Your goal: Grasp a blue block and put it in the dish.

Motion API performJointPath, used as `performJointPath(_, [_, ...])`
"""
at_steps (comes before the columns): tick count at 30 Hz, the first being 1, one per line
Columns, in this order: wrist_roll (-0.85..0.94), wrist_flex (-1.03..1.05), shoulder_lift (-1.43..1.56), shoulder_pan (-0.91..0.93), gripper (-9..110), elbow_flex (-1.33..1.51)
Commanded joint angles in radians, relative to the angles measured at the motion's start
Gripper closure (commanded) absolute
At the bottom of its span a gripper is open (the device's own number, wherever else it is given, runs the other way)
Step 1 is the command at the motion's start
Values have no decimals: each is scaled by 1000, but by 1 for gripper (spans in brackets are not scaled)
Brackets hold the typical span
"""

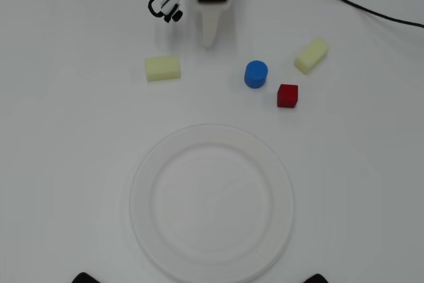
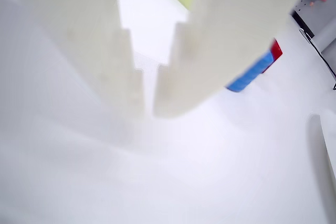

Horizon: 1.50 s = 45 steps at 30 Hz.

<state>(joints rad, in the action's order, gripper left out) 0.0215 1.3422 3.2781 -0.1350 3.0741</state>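
Note:
The blue block (image 1: pixel 256 74) is a small blue cylinder standing on the white table, right of and a little below my gripper (image 1: pixel 210 41) in the overhead view. The gripper is shut and empty near the top edge, tip pointing toward the dish. The dish (image 1: pixel 142 183) is a large white plate in the lower middle, empty. In the wrist view my two pale fingers nearly touch at the gripper (image 2: pixel 148 111). The blue block (image 2: pixel 251 74) shows partly behind the right finger (image 2: pixel 231 35).
A red cube (image 1: pixel 287 95) sits just right of and below the blue block, close to it, and shows in the wrist view (image 2: pixel 275 51). Pale yellow blocks lie at the left (image 1: pixel 163 67) and right (image 1: pixel 311 55). A black cable (image 1: pixel 358 4) crosses the top right.

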Motion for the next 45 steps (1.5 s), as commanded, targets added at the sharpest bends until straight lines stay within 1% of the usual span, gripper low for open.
performJointPath(1, [34,69,176,-130,101,83])
performJointPath(16, [32,67,176,-114,101,80])
performJointPath(22, [77,69,126,-5,101,-51])
performJointPath(27, [86,23,-121,2,101,-235])
performJointPath(32, [66,6,-460,-17,101,-482])
performJointPath(38, [124,32,-879,-130,100,-773])
performJointPath(45, [26,32,-1178,-281,79,-1012])
